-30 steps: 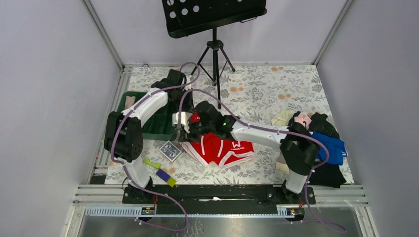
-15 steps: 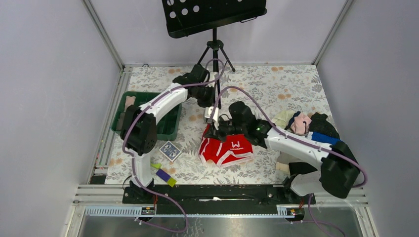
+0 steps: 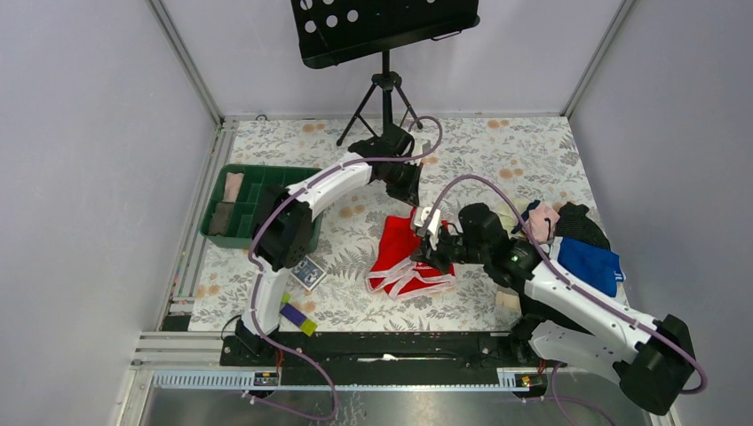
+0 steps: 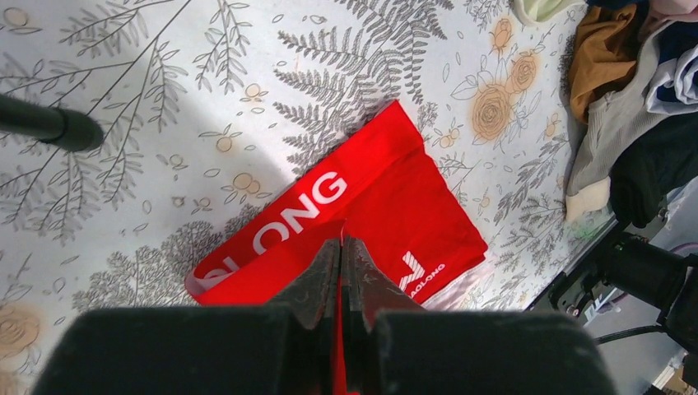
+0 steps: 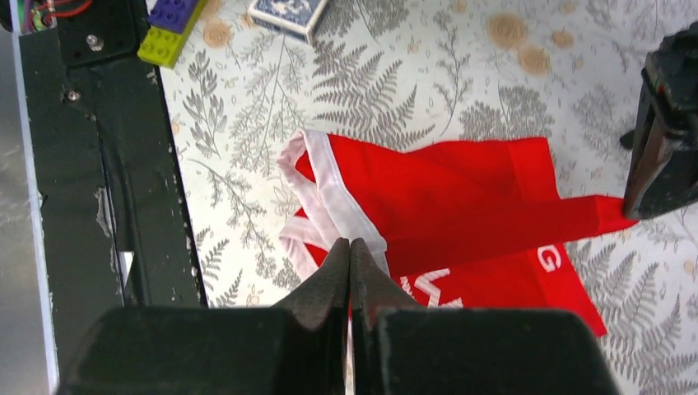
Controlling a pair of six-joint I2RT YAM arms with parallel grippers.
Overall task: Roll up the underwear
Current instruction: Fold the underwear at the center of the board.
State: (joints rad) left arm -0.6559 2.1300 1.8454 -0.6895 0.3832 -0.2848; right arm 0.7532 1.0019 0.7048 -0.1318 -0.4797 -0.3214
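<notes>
The underwear lies on the bench, part lifted. The left claw is clamped on its lettered end and the right claw on the white-trimmed edge, likely to pull it taut before rolling.

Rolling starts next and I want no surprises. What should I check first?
1. Left gripper shut on the underwear: ok.
2. Right gripper shut on it too: ok.
3. Underwear lying flat: not ok, folded over itself.
4. Clothes pile apart from it: ok.
5. Playing-card box apart from it: ok.
6. Roll begun: not ok, none visible.
</notes>
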